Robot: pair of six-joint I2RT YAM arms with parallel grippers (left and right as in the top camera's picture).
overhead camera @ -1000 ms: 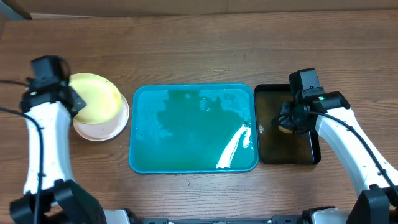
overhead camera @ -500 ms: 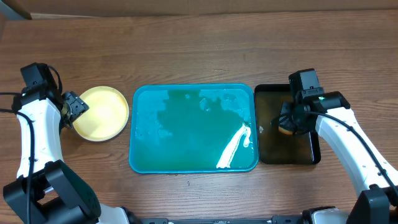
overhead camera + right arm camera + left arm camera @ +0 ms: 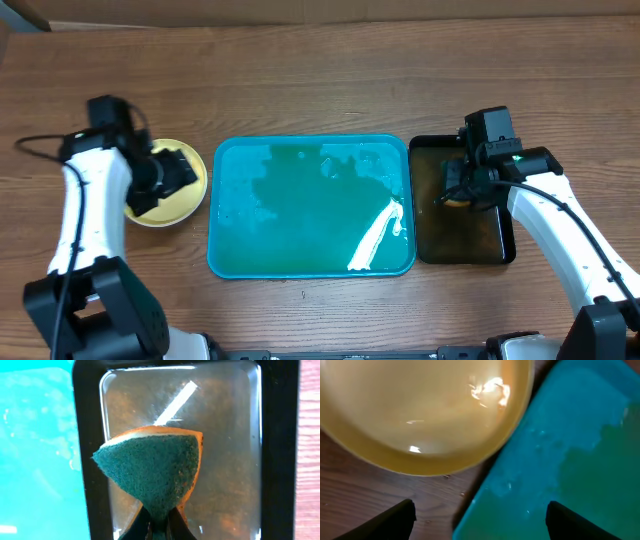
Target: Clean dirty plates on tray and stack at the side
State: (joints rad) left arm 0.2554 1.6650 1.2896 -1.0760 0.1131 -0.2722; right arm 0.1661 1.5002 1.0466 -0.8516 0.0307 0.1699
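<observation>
Fingers (image 3: 395, 520) of the left gripper (image 3: 480, 522) stand wide apart with nothing between them. Just ahead of them, toward the left finger, lies the pale yellow plate (image 3: 420, 410), glossy and stacked on another plate. Ahead of the right finger is a rounded corner of the teal tray (image 3: 570, 450). From overhead this gripper (image 3: 165, 175) hangs over the plate (image 3: 175, 208). The tray looks wet and carries a white streak (image 3: 375, 240).

The right gripper (image 3: 159, 527) is clamped on a sponge (image 3: 155, 470) (green scouring face to the wrist camera, an orange layer along its far edge). Directly beneath is the black tray (image 3: 280, 460), its floor shiny with liquid, and the teal tray (image 3: 35, 460) lies just beside it, to the gripper's left. Overhead, this gripper (image 3: 458, 190) sits over the far half of the black tray (image 3: 490, 250).
</observation>
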